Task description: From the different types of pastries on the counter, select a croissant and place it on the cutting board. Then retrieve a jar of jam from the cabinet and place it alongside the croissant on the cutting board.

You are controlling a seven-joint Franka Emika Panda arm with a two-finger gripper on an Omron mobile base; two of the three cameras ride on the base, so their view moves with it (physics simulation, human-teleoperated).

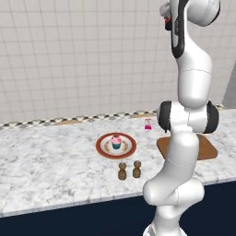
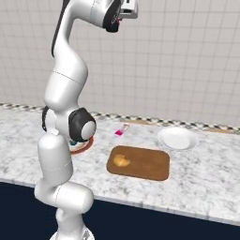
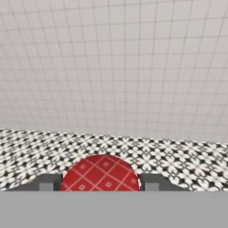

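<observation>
Carry the jar of jam [image 3: 100,173], pinched between the claw [image 3: 99,183] fingers high above the desk [image 2: 197,187], down level to the bare end of the cutting board [image 2: 150,164] (clear of the croissant [image 2: 122,161] already there), then release.

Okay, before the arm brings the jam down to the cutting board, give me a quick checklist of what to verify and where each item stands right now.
1. Jar of jam held between the end effector fingers: ok, in the hand view the red jar sits between both tips.
2. Croissant already on the cutting board: ok.
3. Free room on the board beside the croissant: ok, its right half is bare.
4. Pink bottle off the board: ok, it stands behind it on the counter.
5. White bowl off the board: ok, apart from it.
6. Grip firmness: cannot tell.
</observation>
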